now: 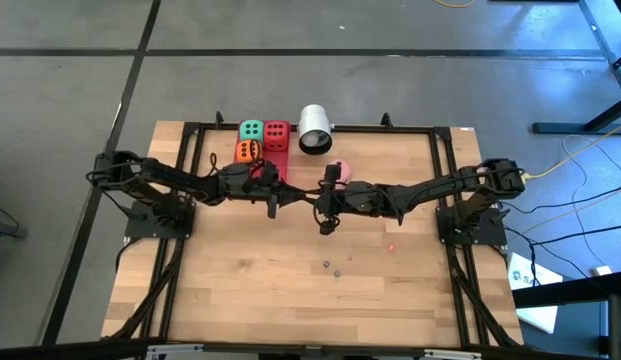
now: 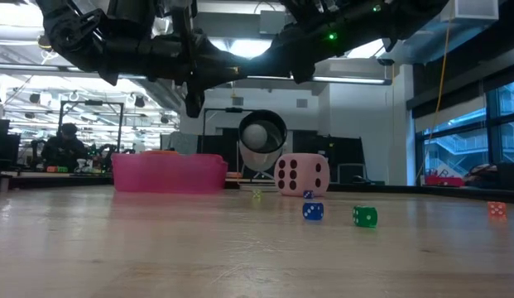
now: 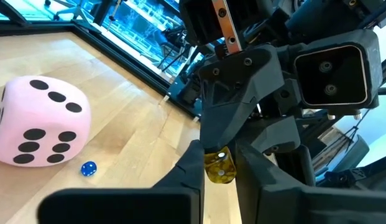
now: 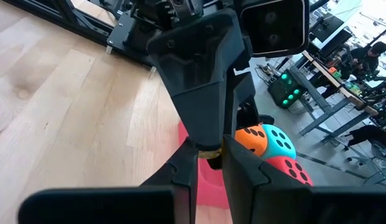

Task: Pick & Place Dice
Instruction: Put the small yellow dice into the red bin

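A wooden tabletop [image 1: 240, 300] is seen from above, with two dark arms reaching in from the left and right sides and meeting near its middle. At the far edge, left of centre, a pink tray [image 2: 167, 172] holds three of the large dice. The green die [image 1: 251, 130] and the orange die [image 1: 247, 151] sit on the left, with the orange one nearer. The red die [image 1: 276, 133] sits to the right of the green one, touching it.

The left gripper [image 3: 219, 171] hangs above the tabletop just near of the tray, closed on a small yellow die [image 3: 219, 167]. The right gripper [image 4: 209, 155] faces it tip to tip and is pinched on the same small yellow die, so both hold it at once.

Right of the tray, a white cylinder [image 1: 315, 130] lies on its side at the far edge. The pink die [image 2: 302, 175] rests on the tabletop just near of the cylinder, outside the tray and beside the right arm. A small blue die [image 2: 313, 212] and a small green die [image 2: 365, 217] lie nearer, apart from each other.
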Robot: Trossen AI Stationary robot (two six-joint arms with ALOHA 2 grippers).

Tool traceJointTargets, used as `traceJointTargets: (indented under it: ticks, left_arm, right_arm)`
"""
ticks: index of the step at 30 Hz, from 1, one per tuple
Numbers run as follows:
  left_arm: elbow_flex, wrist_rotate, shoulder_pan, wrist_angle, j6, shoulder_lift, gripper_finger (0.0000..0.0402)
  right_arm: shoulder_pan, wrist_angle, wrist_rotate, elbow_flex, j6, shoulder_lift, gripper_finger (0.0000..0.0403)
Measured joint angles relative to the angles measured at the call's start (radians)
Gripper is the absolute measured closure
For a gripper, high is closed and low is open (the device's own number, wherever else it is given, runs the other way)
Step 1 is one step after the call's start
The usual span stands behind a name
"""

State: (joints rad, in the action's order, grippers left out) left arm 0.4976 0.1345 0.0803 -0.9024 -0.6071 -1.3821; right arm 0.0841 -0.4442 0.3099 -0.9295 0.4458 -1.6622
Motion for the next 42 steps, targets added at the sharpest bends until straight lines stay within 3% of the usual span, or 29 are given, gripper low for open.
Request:
traceJointTargets:
  ticks: [8,17,25,31,37,42]
  left_arm:
    - [0.000,0.000,0.000,-0.002,0.041,0.000,0.0371]
    - [0.002,-0.004,0.000,-0.010,0.106,0.000,0.0374]
    - [0.003,0.007,-0.001,-0.013,0.149,0.000,0.0374]
    - [0.003,0.011,-0.001,0.039,0.215,0.042,0.0374]
    - [0.003,-0.091,0.000,0.273,0.302,0.208,0.0374]
    - [0.003,-0.170,0.000,0.460,0.357,0.366,0.0379]
  right_arm:
    - [0.000,-0.001,-0.009,0.000,-0.012,0.000,0.0319]
    - [0.000,-0.008,-0.072,-0.001,-0.102,0.007,0.0214]
    - [0.009,0.011,-0.051,-0.001,-0.082,0.042,0.0130]
    - [0.029,0.084,0.093,0.003,-0.042,0.109,0.0120]
    - [0.028,0.089,0.098,0.082,-0.090,0.234,0.0127]
    - [0.026,-0.010,0.094,0.229,-0.144,0.422,0.0134]
